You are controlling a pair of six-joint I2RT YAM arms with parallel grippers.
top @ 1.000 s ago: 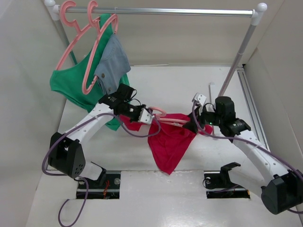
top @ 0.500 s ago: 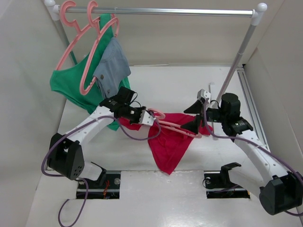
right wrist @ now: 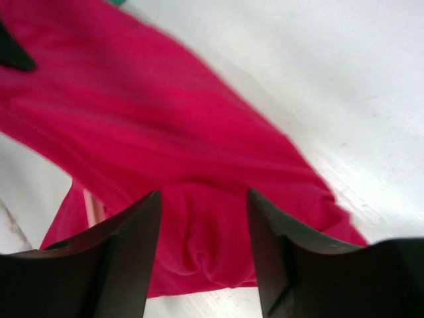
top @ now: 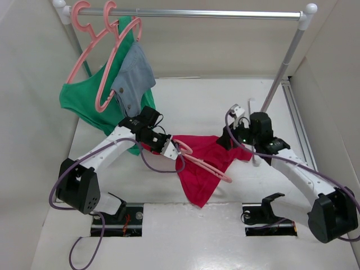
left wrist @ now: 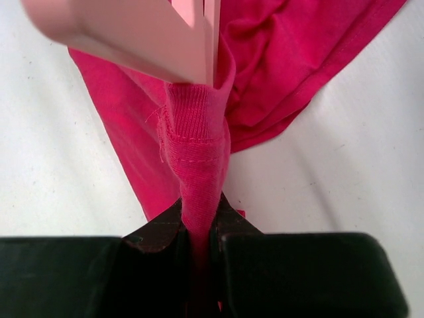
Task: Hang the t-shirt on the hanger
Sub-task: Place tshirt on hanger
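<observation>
The crimson t-shirt lies bunched on the table between the arms. My left gripper is shut on its ribbed collar, which is pulled taut up to the pink hanger. In the top view the hanger lies slanted across the shirt, its hook beside the left fingers and its far end pointing front right. My right gripper is open and empty, low over the shirt's right side. Red cloth fills the gap between its fingers. A sliver of the hanger shows at the left there.
A clothes rail spans the back. Two pink hangers with a green garment and a grey one hang at its left, close behind my left arm. The rail's right post and foot bar stand by my right arm.
My right gripper has opened and let go of the hanger, then moved left and down over the shirt. The hanger's free end has dropped toward the front. My left gripper still holds the collar.
</observation>
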